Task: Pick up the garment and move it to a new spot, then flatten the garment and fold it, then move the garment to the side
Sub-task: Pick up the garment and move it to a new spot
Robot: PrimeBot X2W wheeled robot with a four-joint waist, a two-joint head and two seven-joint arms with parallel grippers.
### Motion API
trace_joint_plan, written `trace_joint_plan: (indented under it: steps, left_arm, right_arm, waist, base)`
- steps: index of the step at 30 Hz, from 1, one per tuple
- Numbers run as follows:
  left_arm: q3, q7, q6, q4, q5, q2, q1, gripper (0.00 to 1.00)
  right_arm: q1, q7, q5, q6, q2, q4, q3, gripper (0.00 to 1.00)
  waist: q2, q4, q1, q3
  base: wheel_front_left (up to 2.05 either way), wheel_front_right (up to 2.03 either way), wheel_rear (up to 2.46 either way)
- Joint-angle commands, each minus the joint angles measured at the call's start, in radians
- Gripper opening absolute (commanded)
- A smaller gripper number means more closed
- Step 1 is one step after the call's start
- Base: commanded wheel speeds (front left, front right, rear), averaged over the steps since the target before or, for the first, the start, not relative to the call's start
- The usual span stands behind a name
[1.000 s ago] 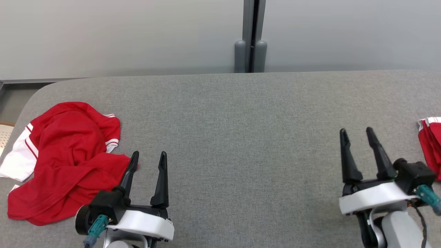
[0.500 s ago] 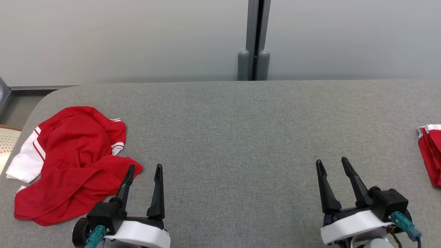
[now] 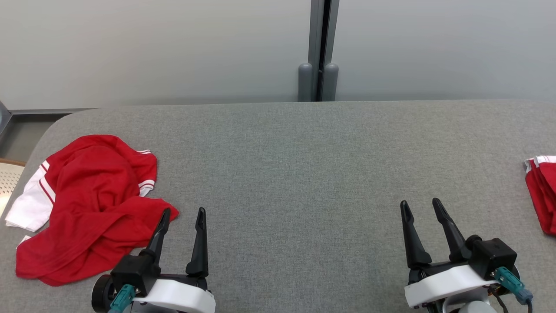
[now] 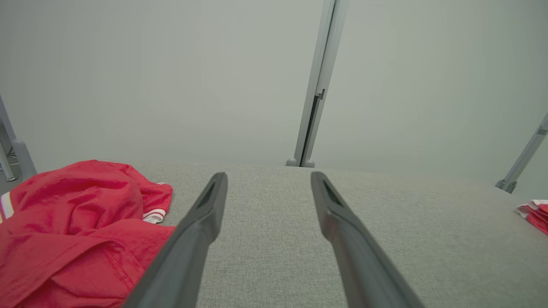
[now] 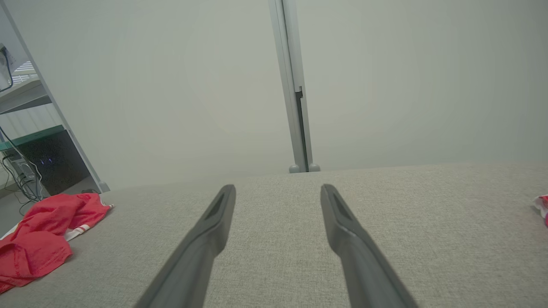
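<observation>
Over the last second both arms have drawn back toward the robot, then settled; the head camera has also shifted, so part of that move is only apparent. The garment (image 3: 87, 204) has kept its shape: a crumpled red heap with white trim at the left end of the table (image 3: 304, 165), near the rounded far corner; not yet picked up. Left gripper (image 3: 183, 211) is spread wide and empty; its outer finger (image 3: 159, 232) sits at the heap's near hem; contact cannot be confirmed. Right gripper (image 3: 419, 202) is likewise wide and empty, well apart over bare cloth. Judgement: the first step remains outstanding. The middle of the table is bare, leaving ample room; a second folded red item (image 3: 541, 195) occupies the right edge; a wall (image 3: 173, 52) stands behind the far edge.
</observation>
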Motion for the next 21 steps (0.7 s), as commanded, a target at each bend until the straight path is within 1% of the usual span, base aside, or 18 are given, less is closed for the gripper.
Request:
trace_joint_plan:
  steps: [1, 11, 15, 21]
  left_arm:
    - [0.002, 0.000, -0.002, 0.001, 0.002, 0.004, 0.005, 1.00]
    - [0.000, 0.000, -0.002, -0.003, 0.001, 0.004, -0.012, 1.00]
    - [-0.001, 0.000, -0.003, -0.003, 0.001, 0.004, -0.014, 1.00]
    - [0.013, 0.000, -0.002, -0.013, 0.001, 0.004, -0.005, 1.00]
  right_arm:
    - [0.010, -0.001, 0.001, 0.000, -0.001, -0.002, -0.002, 1.00]
    - [0.002, -0.001, 0.004, 0.000, 0.001, -0.001, -0.009, 1.00]
    - [0.014, -0.001, 0.004, 0.000, -0.001, 0.000, 0.003, 1.00]
    - [0.029, -0.001, 0.014, 0.000, -0.012, -0.002, 0.011, 1.00]
  waist:
    - [0.0000, 0.000, 0.0000, 0.001]
    - [0.0000, 0.015, 0.0000, 0.010]
    - [0.0000, 0.050, 0.0000, 0.004]
    - [0.0000, 0.135, 0.0000, -0.006]
  base:
    - [0.00, 0.00, 0.00]
    - [0.00, 0.00, 0.00]
    - [0.00, 0.00, 0.00]
    - [0.00, 0.00, 0.00]
